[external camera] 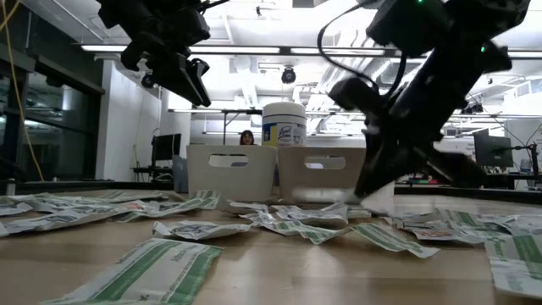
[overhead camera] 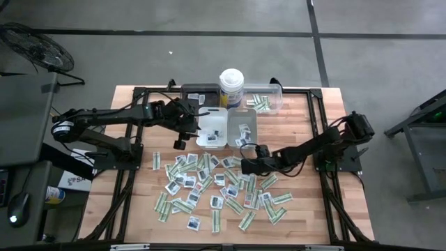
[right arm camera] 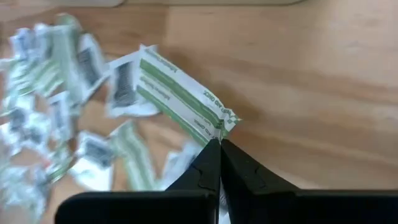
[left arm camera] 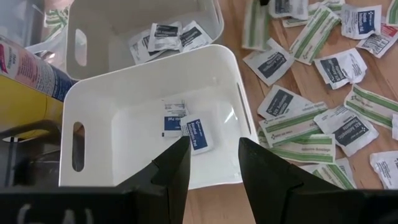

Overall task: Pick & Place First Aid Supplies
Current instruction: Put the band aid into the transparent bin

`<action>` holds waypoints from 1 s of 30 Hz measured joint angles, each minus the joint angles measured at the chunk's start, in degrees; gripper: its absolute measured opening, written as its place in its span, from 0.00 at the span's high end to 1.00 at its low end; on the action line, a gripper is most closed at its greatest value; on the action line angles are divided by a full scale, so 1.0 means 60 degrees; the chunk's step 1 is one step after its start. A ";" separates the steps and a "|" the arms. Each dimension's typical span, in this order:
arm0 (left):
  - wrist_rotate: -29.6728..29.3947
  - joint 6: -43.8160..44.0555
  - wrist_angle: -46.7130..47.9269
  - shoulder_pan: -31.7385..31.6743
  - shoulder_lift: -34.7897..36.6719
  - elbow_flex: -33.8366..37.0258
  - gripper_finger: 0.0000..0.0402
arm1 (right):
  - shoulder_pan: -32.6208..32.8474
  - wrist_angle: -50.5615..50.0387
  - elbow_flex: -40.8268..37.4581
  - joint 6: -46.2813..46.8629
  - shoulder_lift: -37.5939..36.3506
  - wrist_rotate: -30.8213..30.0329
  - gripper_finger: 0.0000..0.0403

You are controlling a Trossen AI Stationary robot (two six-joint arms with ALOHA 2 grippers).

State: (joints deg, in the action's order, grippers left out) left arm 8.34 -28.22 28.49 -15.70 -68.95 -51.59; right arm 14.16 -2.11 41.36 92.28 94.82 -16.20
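I see a green-and-white strip (right arm camera: 180,93) pinched at one end by my right pincer (right arm camera: 219,149), its fingers closed tight on the packet's corner, just above the wooden desk (overhead camera: 317,209) at the far edge of the scattered packets (overhead camera: 223,192). My left pincer (left arm camera: 211,155) hangs partly open and empty over a white tray (left arm camera: 93,93) holding 2 blue-marked sachets (left arm camera: 186,124). A second tray (left arm camera: 124,25) beside it holds more sachets.
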 joint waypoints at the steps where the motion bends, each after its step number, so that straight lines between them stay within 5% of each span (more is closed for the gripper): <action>1: 0.0000 0.0005 0.0000 0.0000 0.0000 0.0000 0.67 | 0.0042 0.0012 0.0004 -0.0032 -0.0105 -0.0040 1.00; 13: 0.0013 0.0246 -0.0007 0.0000 -0.0004 0.0000 0.67 | 0.0698 -0.0087 0.0022 -0.0501 -0.1685 -0.0472 1.00; 22: 0.0015 0.0249 -0.0011 0.0000 -0.0004 0.0000 0.67 | 0.0870 -0.1776 0.0029 -0.0504 -0.3268 -0.1256 1.00; 30: 0.0011 0.0276 -0.0104 -0.0001 -0.0004 0.0000 0.67 | -0.0066 -0.3775 0.0036 -0.1268 -0.4900 -0.1393 1.00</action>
State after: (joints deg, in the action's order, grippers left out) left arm 8.40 -26.56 27.87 -15.71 -68.97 -51.59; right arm 13.76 -24.76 41.58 84.67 65.42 -24.56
